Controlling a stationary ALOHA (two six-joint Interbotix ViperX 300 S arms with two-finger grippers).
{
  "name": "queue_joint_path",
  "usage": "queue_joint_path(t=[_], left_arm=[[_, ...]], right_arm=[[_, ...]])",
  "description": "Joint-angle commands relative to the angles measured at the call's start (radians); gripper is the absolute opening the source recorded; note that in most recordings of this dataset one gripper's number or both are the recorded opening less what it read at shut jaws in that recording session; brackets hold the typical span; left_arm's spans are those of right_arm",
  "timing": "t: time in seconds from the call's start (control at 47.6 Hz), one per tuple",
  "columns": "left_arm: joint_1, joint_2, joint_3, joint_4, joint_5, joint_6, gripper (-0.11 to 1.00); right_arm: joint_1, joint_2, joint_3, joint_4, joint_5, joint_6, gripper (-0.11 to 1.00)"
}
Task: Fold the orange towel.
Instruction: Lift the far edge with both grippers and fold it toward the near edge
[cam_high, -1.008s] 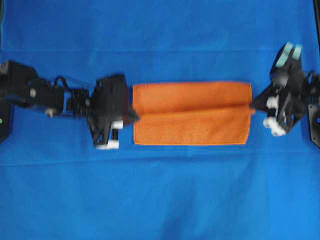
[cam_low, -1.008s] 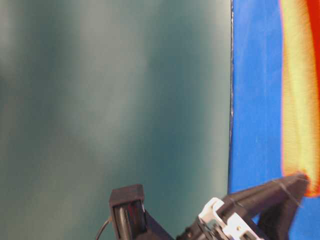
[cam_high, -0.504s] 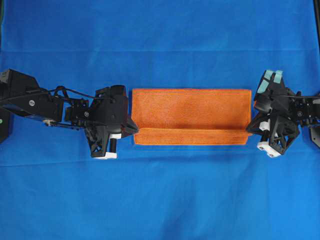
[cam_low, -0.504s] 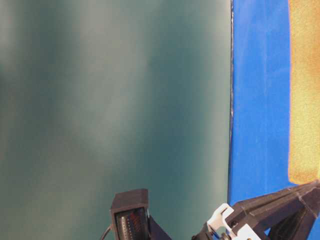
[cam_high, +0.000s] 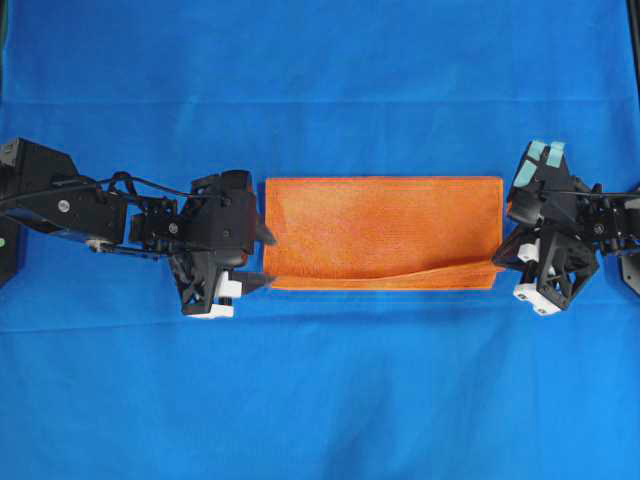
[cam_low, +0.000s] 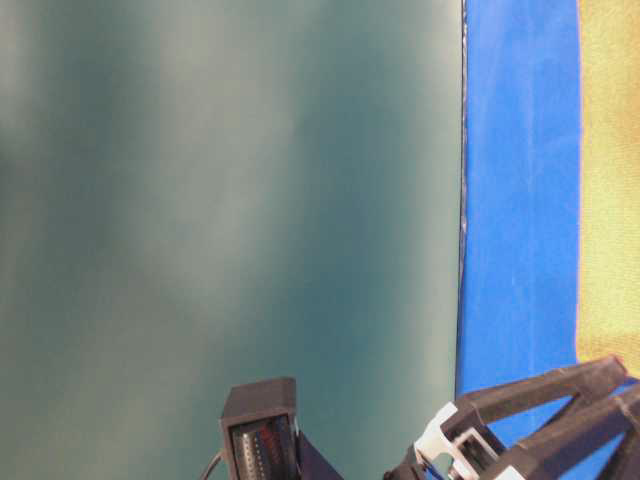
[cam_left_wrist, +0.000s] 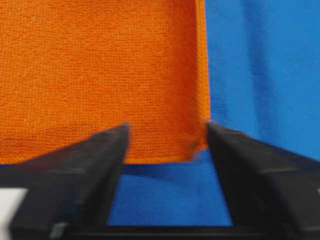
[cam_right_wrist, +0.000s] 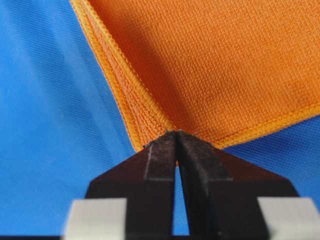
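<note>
Jaws first: finds those of the left gripper (cam_high: 268, 260) spread wide, holding nothing. Shows, from the left wrist camera, the same gripper (cam_left_wrist: 167, 135) with one dark finger (cam_left_wrist: 90, 165) on either side of a corner of the orange towel (cam_left_wrist: 100, 65); puts the right-hand finger just at the towel's side hem, without any pinch on the cloth.

Finds the jaws of the right gripper (cam_high: 497, 264) almost together. Shows, from the right wrist camera, only a thin slit between the two fingers of that gripper (cam_right_wrist: 176, 137), and places the tips right on a corner of the towel (cam_right_wrist: 225, 60), nipping it at the hem.

Places the orange towel (cam_high: 380, 225) in the middle of the blue cloth (cam_high: 320, 400), between the two grippers, as a long rectangle folded in two layers. Has its left short end just beside the left gripper and its right short end at the right gripper. Shows the top layer lying flat at the left and lifting off the lower layer along the near edge toward the right corner, up to the right fingertips. Leaves a narrow strip of the lower layer showing along that near edge.

Gives, from the table-level camera, only a pale orange band of towel (cam_low: 610, 180) at the right edge.
</note>
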Motion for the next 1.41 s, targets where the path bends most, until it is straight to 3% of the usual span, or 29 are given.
queue_joint_path(t=[0.0,0.063,0.126,0.189,0.357,0.546,0.714,0.924,1.217,1.385], left_arm=[[-0.005,-0.020,-0.009,-0.002,0.002,0.011,0.67],[-0.005,-0.040,-0.009,0.000,0.012,0.014,0.72],[-0.002,-0.060,-0.006,0.000,0.028,0.017,0.69],[0.006,-0.081,-0.005,0.003,0.043,0.018,0.66],[0.078,-0.112,-0.002,0.005,0.054,0.020,0.65],[0.179,-0.106,-0.015,0.005,0.054,0.020,0.65],[0.222,-0.091,-0.029,0.005,0.052,0.020,0.64],[0.238,-0.026,-0.058,0.006,0.046,0.020,0.64],[0.291,0.074,-0.078,0.006,0.041,0.020,0.64],[0.293,0.118,-0.078,0.006,0.034,0.018,0.64]], right_arm=[[0.014,-0.017,-0.029,0.002,0.011,0.000,0.23],[0.018,-0.029,-0.041,-0.002,0.037,-0.003,0.41],[0.018,-0.048,-0.052,-0.014,0.071,-0.006,0.58],[0.017,-0.066,-0.063,-0.034,0.103,-0.008,0.66],[-0.029,-0.127,-0.081,-0.124,0.158,-0.006,0.58],[-0.190,-0.135,-0.078,-0.213,0.181,-0.003,0.59],[-0.295,-0.103,-0.080,-0.276,0.190,-0.003,0.59],[-0.334,-0.018,-0.083,-0.310,0.169,-0.003,0.59],[-0.344,0.127,-0.075,-0.310,0.029,-0.003,0.59],[-0.351,0.186,-0.075,-0.310,0.006,-0.003,0.59]])
